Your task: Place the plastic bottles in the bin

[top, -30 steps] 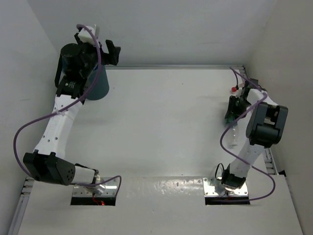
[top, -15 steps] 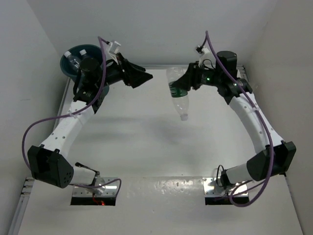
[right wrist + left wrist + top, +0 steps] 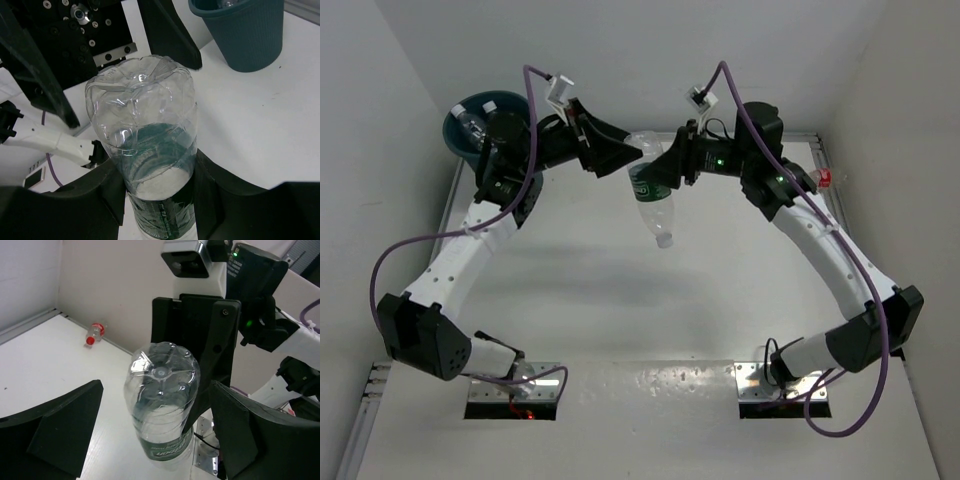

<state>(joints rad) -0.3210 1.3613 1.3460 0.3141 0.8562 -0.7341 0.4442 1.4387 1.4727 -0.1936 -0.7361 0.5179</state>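
Right pincer (image 3: pixel 662 176) (image 3: pixel 160 192): closed on the green-labelled bottle (image 3: pixel 652 195) (image 3: pixel 145 125) at its label band. Bottle held in the air above the counter (image 3: pixel 620 300), base up, cap end towards 6 o'clock in the top view.

Left pincer (image 3: pixel 620 155) (image 3: pixel 152 427): spread wide, holding nothing, one finger on each side of the bottle's base (image 3: pixel 162 375) without contact.

Bin (image 3: pixel 456 132) (image 3: pixel 245 35): at 10 o'clock on the counter, two more clear bottles (image 3: pixel 470 122) inside.

Small red-capped container (image 3: pixel 820 178) (image 3: pixel 93 335): at 2 o'clock, at the right edge.

Green-label bottle (image 3: pixel 653 195): clear, in mid-air well right of the bin (image 3: pixel 453 138), base up, cap end down, slightly tilted. Bin: dark teal, ribbed, upright. Two more bottles, clear, lie inside bin.
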